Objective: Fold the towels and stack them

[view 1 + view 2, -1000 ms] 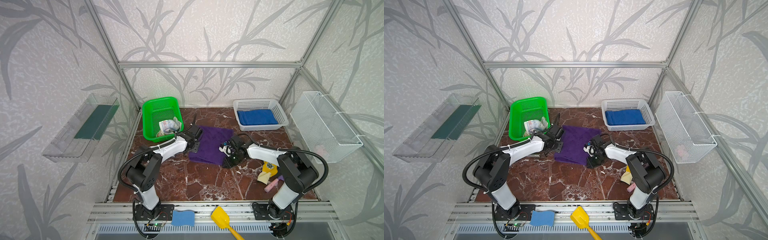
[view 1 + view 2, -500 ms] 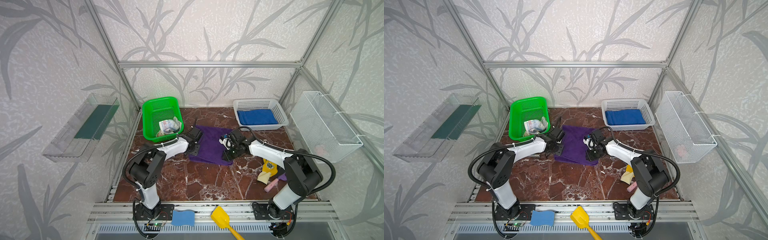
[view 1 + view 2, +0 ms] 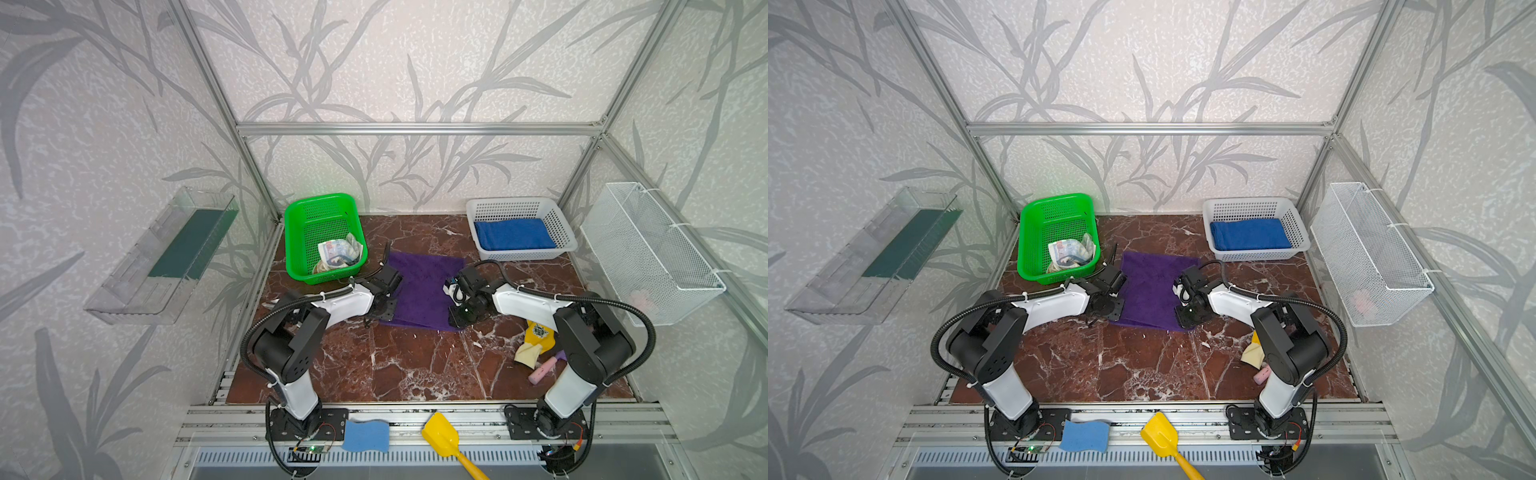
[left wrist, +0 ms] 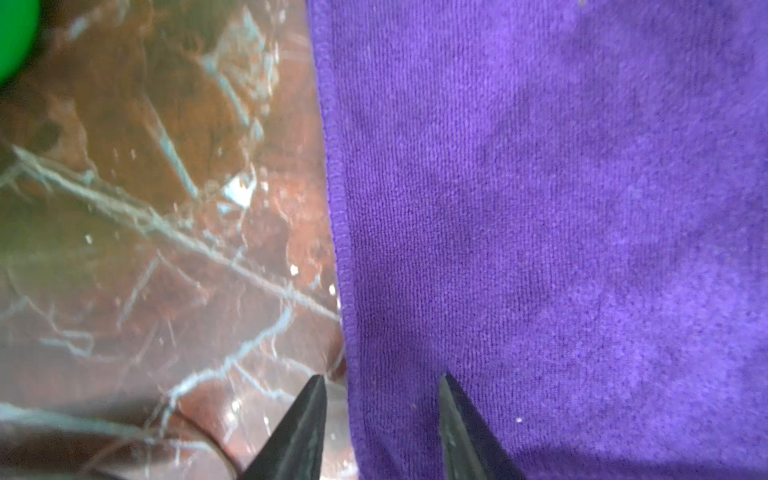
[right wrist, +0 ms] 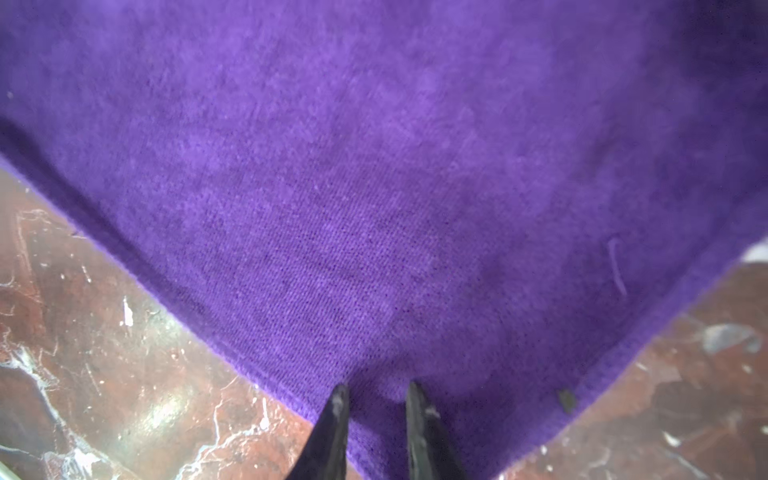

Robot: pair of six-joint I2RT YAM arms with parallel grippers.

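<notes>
Lying flat on the marble bench, the purple towel is sitting mid-bench in both top views, right between the two arms. Left end effector is sitting at the towel's left edge with its jaws spread apart, one tip over bare marble and the other over cloth, with the hem running between them and nothing gripped. Right end effector is sitting at the near right corner, tips nearly together with cloth showing between them; honestly can't tell if it's pinching. Blue towel is lying folded in the white basket back right, and the printed towel is sitting crumpled in the green basket back left. Yellow glove is lying near the right arm.
</notes>
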